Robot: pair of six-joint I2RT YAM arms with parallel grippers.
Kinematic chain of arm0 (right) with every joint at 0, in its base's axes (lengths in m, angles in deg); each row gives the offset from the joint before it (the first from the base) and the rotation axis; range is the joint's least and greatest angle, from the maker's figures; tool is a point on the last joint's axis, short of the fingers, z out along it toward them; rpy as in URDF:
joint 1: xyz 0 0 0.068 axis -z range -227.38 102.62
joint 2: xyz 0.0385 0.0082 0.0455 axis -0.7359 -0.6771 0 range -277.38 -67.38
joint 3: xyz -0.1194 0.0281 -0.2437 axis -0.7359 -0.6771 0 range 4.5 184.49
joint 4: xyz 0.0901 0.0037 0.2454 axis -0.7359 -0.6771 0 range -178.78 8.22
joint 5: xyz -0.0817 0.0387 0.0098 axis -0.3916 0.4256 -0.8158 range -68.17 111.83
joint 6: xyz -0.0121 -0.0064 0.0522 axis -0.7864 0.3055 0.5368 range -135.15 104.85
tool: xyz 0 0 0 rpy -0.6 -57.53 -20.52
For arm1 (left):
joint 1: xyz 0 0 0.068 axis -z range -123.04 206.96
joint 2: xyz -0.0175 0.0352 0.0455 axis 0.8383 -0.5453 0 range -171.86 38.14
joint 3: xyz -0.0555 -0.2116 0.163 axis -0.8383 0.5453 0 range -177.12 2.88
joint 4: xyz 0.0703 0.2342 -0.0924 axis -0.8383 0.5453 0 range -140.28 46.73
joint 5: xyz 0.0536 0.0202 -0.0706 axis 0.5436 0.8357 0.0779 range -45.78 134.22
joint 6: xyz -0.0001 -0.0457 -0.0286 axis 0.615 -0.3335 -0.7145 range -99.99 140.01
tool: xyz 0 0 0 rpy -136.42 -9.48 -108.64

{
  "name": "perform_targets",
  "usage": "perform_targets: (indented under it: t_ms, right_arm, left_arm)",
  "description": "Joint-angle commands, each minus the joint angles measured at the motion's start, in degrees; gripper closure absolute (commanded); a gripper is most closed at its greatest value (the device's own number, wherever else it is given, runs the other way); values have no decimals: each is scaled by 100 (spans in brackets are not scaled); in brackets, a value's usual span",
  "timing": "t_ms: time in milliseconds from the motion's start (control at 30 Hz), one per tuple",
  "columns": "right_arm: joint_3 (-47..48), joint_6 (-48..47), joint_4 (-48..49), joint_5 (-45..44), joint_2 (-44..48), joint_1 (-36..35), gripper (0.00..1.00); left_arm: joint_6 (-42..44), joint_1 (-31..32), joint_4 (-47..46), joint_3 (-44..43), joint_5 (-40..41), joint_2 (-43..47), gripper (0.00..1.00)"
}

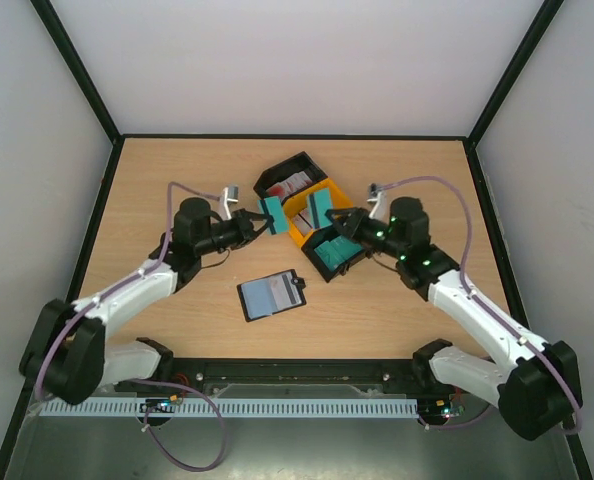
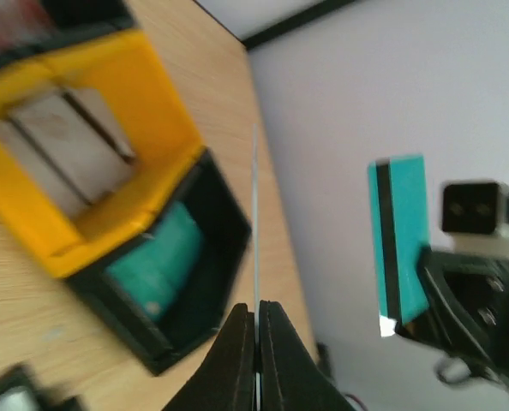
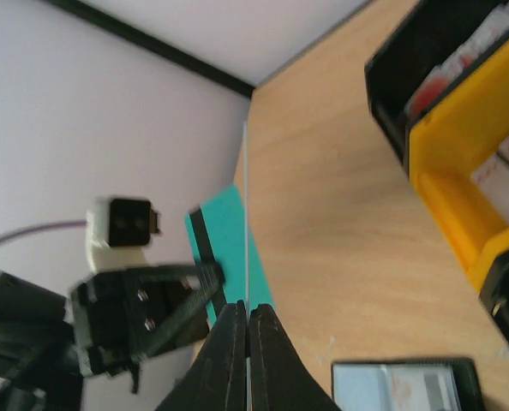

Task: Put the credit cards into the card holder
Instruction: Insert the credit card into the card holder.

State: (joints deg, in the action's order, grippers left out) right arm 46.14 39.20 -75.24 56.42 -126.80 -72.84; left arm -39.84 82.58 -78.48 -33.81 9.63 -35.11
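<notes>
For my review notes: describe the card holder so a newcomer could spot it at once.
On the wooden table, look nearer the arm bases than the cluster of trays. The card holder lies flat and alone there, midway across. Unlike the boxy black and yellow trays, it is thin, black-edged, pale grey inside.

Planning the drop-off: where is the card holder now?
Top view: the card holder lies open on the table, near-centre, just left of and nearer than the black tray holding teal cards.

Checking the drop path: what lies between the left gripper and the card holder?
Nothing: bare wooden table separates left gripper and card holder, per the top view.
</notes>
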Motion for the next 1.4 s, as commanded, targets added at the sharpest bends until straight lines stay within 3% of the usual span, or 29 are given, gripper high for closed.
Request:
perform_targets:
  t_ms: [0, 200, 433, 633, 1367]
  right_arm:
    - [-334, -370, -241, -1044, -261, -970, 98]
    - [-909, -72, 479, -1892, -924, -2397, 98]
    - [-1506, 151, 1546, -2223, -1499, -3058, 98]
    - [-1604, 93, 2291, -2165, -2127, -3167, 98]
    - [-1965, 311, 4171, -1721, -3643, -3180, 98]
  left_arm:
    - [1477, -48, 2489, 101, 1639, 810, 97]
    - [1157, -27, 3538, 939, 1858, 1989, 97]
    - [656, 21, 4602, 1868, 1619, 3101, 97]
    - [596, 37, 5007, 2027, 1412, 3206, 97]
    - [962, 41, 4728, 2350, 479, 2649, 97]
